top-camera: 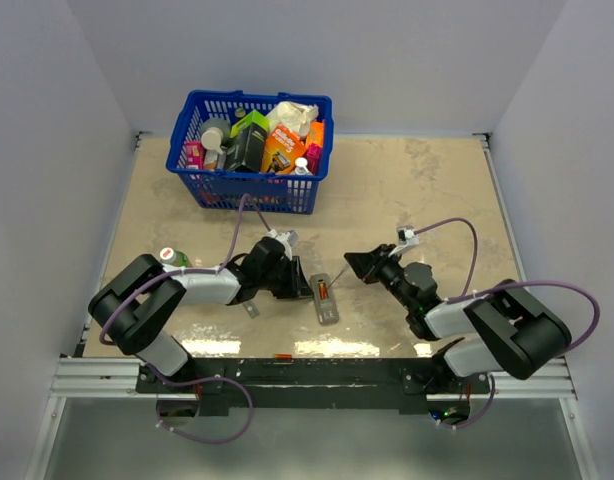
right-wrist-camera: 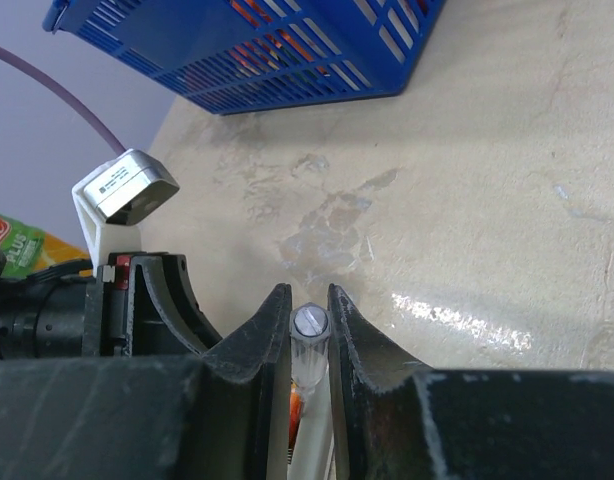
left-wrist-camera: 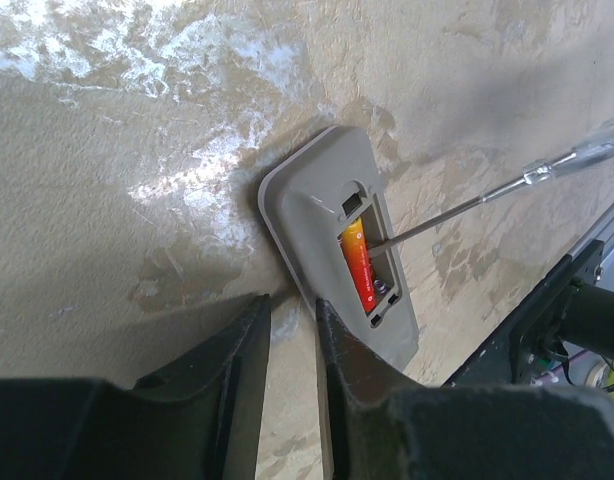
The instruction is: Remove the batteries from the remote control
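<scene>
- The remote control [top-camera: 328, 303] lies back-up on the beige surface [top-camera: 427, 190], at centre near the front edge. Its long axis runs roughly from 11 to 5 o'clock.
- In the left wrist view the remote control's [left-wrist-camera: 309, 200] recess is uncovered. One red-orange battery [left-wrist-camera: 358, 265] sits in it lengthwise; from above the battery [top-camera: 324, 292] shows as a small orange streak.
- The left arm is folded, with its elbow bulking at the 8 o'clock corner. Its forearm stretches low toward 3 o'clock.
- The left gripper [top-camera: 301, 286] sits at 9 o'clock of the remote, just beside its long edge.
- The left gripper's [left-wrist-camera: 292, 306] jaws are part open, and only bare surface shows in the gap between them. One fingertip [left-wrist-camera: 327, 318] overlaps the remote's near edge; I cannot tell whether it presses on it.
- The right arm has its elbow at the 4 o'clock corner and its forearm reaches toward 10 o'clock.
- The right gripper [top-camera: 352, 263] hangs at 2 o'clock of the remote, pointing nearly level toward the left.
- The right gripper's [right-wrist-camera: 308, 296] jaws pinch the clear handle of a screwdriver [right-wrist-camera: 309, 324], whose slotted end cap pokes out between the tips.
- The screwdriver's [left-wrist-camera: 457, 209] thin metal shaft slants down from 2 o'clock. Its tip is inside the recess, against the battery's side.
- A blue basket [top-camera: 237, 186] full of packages stands well apart at 11 o'clock.
</scene>
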Controlling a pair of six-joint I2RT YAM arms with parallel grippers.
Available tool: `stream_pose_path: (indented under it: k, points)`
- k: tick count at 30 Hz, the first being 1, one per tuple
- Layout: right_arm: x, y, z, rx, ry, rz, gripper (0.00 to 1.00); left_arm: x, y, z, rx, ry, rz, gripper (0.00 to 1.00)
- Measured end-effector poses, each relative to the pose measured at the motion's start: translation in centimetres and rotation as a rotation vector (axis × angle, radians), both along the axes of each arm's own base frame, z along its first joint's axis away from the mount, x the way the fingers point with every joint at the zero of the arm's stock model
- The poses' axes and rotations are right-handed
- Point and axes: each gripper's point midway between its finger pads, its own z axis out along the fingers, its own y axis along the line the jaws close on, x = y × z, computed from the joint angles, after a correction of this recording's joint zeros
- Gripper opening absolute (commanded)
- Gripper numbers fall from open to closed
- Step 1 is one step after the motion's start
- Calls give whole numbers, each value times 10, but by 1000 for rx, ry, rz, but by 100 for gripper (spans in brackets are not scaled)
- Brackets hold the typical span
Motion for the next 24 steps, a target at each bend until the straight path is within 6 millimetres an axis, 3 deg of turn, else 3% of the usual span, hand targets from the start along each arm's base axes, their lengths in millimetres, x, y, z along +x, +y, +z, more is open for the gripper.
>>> stream_pose_path:
  k: [24]
  points:
    - [0,9,-7,66,33,28,0,0,-1,1,-6,-4,-2,29]
